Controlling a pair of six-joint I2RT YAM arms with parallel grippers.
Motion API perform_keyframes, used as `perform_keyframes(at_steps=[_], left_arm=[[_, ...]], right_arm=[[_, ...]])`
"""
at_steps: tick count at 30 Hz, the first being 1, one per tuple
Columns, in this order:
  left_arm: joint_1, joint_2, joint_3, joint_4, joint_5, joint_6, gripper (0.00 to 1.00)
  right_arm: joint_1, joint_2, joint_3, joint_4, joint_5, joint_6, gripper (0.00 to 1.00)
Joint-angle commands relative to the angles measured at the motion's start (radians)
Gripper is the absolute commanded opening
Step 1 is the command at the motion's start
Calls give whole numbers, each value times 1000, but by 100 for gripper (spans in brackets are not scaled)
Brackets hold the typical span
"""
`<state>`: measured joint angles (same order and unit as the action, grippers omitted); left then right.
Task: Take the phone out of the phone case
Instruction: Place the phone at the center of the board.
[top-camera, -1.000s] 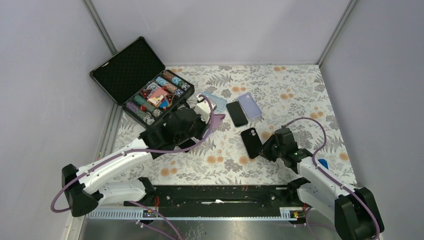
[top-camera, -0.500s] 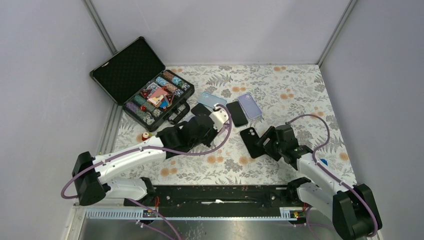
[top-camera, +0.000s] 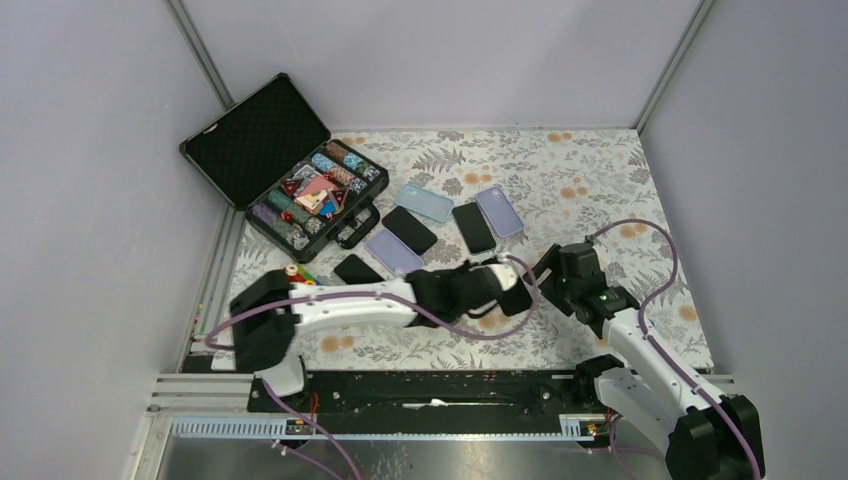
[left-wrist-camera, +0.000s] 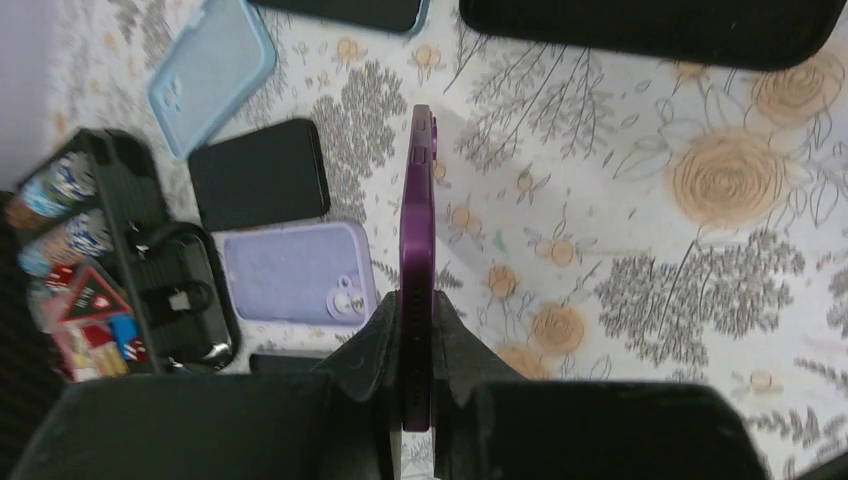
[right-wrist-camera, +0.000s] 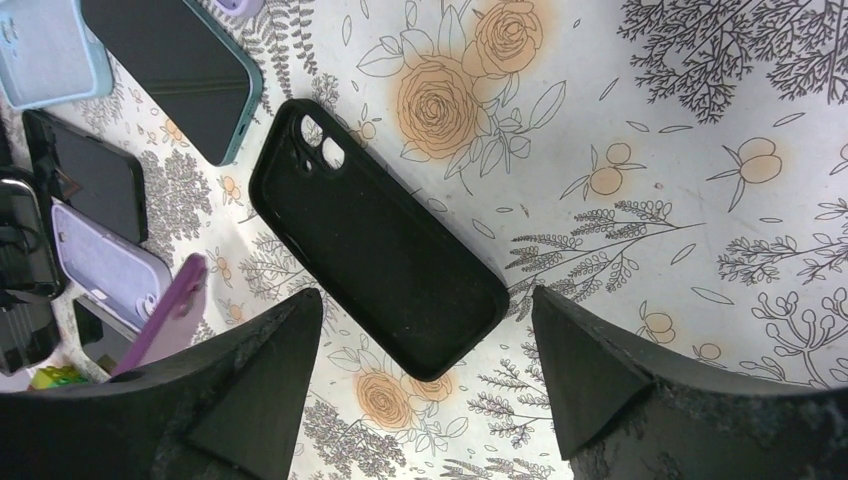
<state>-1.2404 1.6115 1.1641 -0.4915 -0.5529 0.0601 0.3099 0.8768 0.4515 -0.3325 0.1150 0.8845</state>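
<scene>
A black phone case (right-wrist-camera: 375, 240) lies flat on the floral table, with the tablecloth showing through its camera holes. My right gripper (right-wrist-camera: 425, 300) hangs over its near end, open, one finger on each side and touching nothing. My left gripper (left-wrist-camera: 417, 305) is shut on a purple phone (left-wrist-camera: 416, 220), held edge-on above the table. The same purple phone (right-wrist-camera: 165, 310) shows at the left of the right wrist view, just beside the case. In the top view the left gripper (top-camera: 508, 284) and the right gripper (top-camera: 546, 273) nearly meet, and the case is mostly hidden under them.
An open black chip case (top-camera: 290, 180) stands at the back left. Several phones and cases lie in mid-table: a light blue case (top-camera: 425, 202), a black phone (top-camera: 472, 227), a lilac case (top-camera: 499, 211), another black phone (top-camera: 409, 229), another lilac case (top-camera: 392, 250).
My left arm moved a little to the right with the purple phone, ending beside the black case. My right gripper opened and let go of the case, which now lies flat.
</scene>
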Motion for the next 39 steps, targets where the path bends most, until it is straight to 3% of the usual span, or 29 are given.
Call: perform_keyframes(at_steps=[1, 15, 25, 36, 39], left_arm=[[-84, 116, 125, -27, -256, 28, 0], [-177, 191, 49, 28, -167, -88, 1], [-230, 335, 38, 58, -114, -195, 20], [-232, 350, 1, 142, 59, -175, 28], [-232, 351, -4, 158, 76, -193, 37]], right_arm=[[-20, -39, 7, -22, 24, 30, 83], [-142, -40, 69, -74, -67, -73, 82], [-177, -146, 145, -183, -111, -140, 81], [-184, -241, 132, -230, -153, -136, 81], [-184, -258, 133, -249, -141, -131, 81]])
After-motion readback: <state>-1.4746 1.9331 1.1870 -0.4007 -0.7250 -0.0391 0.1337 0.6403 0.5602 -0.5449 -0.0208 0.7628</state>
